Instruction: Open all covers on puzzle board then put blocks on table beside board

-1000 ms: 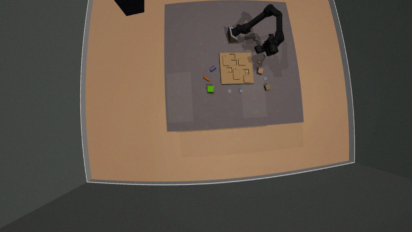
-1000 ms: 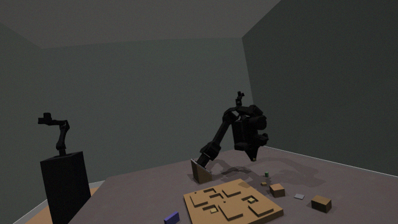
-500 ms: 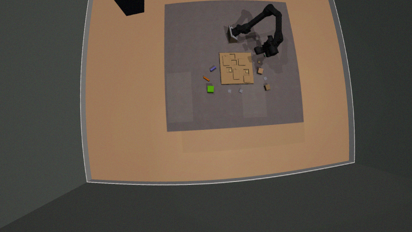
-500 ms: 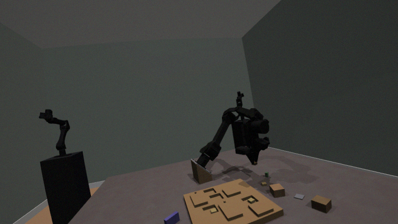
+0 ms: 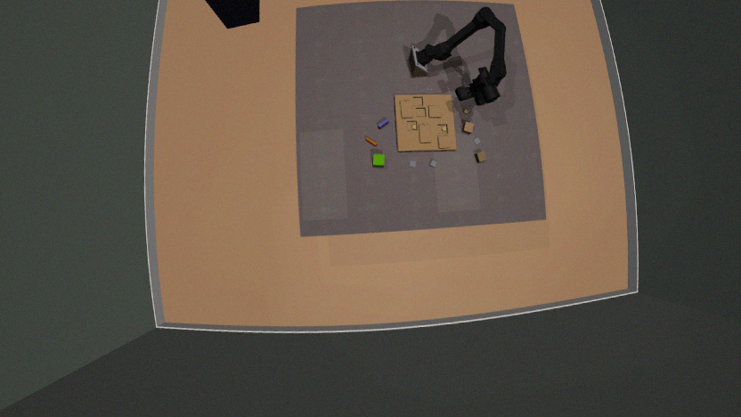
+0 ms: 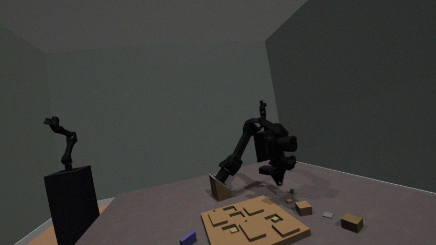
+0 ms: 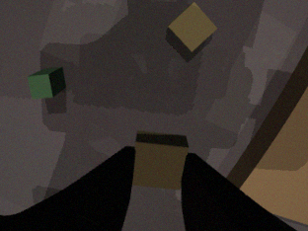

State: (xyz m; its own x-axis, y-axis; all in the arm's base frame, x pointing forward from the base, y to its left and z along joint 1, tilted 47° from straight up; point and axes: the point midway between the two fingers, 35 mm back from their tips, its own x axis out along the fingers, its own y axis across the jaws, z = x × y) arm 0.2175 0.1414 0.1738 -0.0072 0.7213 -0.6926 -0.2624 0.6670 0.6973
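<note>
The tan puzzle board [image 5: 451, 122] [image 6: 207, 226] [image 7: 276, 190] lies flat, its four raised covers beside the wells. All four wells show uncovered. One small yellowish block [image 5: 413, 126] [image 6: 233, 230] sits in the front-left well and another block [image 5: 443, 128] [image 6: 275, 219] in the right well. The two rear wells look empty. A third yellowish block [image 5: 465, 110] [image 6: 289, 201] [image 7: 192, 27] rests on the table just off the board. My gripper [image 6: 280, 182] [image 7: 158, 159] is shut on a fourth yellowish block [image 7: 160, 168] [image 6: 280, 184], held above the table beside the board. Its fingertips are hidden in the top view.
A green cube [image 6: 292, 190] [image 7: 41, 86] stands beyond the table block. Two wooden boxes [image 5: 468, 126] [image 6: 352, 222] and a grey tile [image 5: 476, 141] [image 6: 328, 214] lie right of the board. Purple [image 5: 382, 123] [image 6: 187, 238], orange [image 5: 370, 141] and bright green [image 5: 378, 160] pieces lie left.
</note>
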